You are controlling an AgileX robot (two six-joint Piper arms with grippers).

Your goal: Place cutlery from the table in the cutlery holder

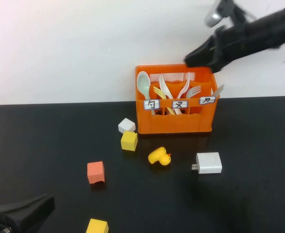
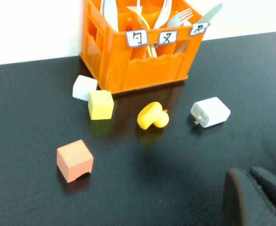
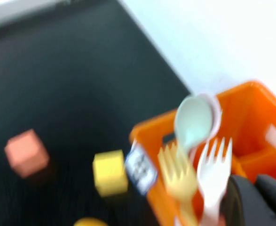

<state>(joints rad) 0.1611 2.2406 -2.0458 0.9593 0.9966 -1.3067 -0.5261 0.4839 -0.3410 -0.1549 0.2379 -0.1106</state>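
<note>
The orange cutlery holder (image 1: 176,121) stands at the back of the black table (image 1: 259,145). Standing in it are a pale green spoon (image 1: 143,83), a small yellow fork (image 1: 159,92), a creamy white fork (image 1: 163,88), a pale fork (image 1: 184,86) and a greyish fork (image 1: 194,91). A grey knife (image 1: 218,90) sticks out at the holder's right. No fork lies on the table. My right gripper (image 1: 192,59) hovers above the holder's back right corner, shut and empty; in the right wrist view (image 3: 251,182) a white fork (image 3: 214,172) stands beside it. My left gripper (image 1: 44,204) is shut, raised at the near left.
In front of the holder lie a white cube (image 1: 126,125), a yellow cube (image 1: 129,140), a yellow duck (image 1: 159,157) and a white charger (image 1: 209,162). An orange-red cube (image 1: 95,172) and another yellow cube (image 1: 97,226) lie nearer. A white wall stands behind.
</note>
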